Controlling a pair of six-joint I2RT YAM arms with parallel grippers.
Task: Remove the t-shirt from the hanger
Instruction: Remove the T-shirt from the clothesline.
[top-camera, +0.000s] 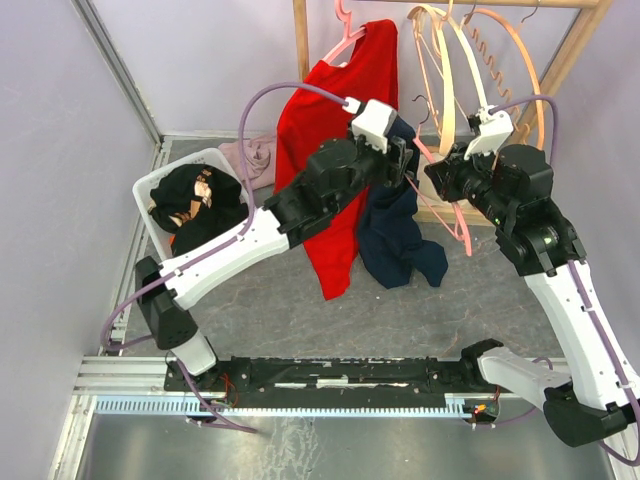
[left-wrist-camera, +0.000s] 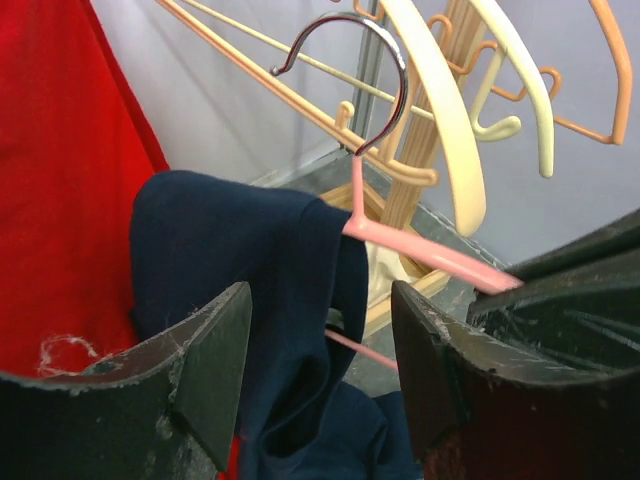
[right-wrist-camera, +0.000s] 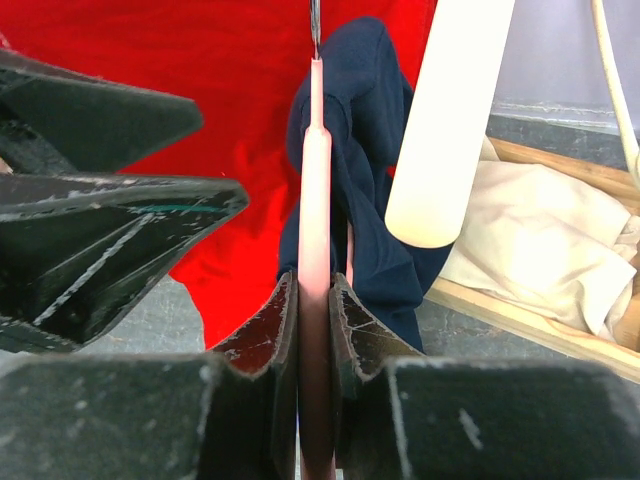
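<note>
Navy shirt (left-wrist-camera: 250, 290) hung limp over one arm of the hanger (right-wrist-camera: 315, 230): soft, light, probably slid off easily. Right gripper (right-wrist-camera: 313, 320) was clenched on the hanger. Left gripper (left-wrist-camera: 318, 345) was released, jaws straddling the fabric. Best hold: the bunched fold.

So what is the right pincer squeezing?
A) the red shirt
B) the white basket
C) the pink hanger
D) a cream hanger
C: the right wrist view shows the right pincer shut on the pink hanger, with the navy t-shirt draped just behind it.
</note>
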